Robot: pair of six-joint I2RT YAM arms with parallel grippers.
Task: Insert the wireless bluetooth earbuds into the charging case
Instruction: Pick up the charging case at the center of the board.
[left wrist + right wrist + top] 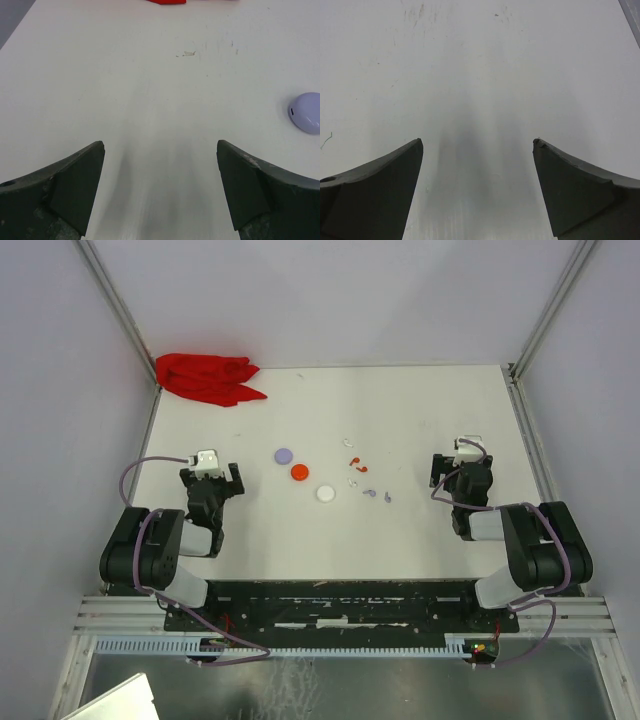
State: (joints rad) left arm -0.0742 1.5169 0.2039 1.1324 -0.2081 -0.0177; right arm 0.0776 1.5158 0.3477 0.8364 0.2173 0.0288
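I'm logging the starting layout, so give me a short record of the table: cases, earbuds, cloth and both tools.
cases: purple case, red case, white case, in a diagonal row
earbuds: whitish earbuds, red earbuds, purple earbuds, loose, right of the cases
cloth: red cloth, far left corner of the table
left tool: open, empty
right tool: open, empty

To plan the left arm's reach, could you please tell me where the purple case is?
In the top view, the purple case lies left of centre, beside the red case; it also shows at the left wrist view's right edge.
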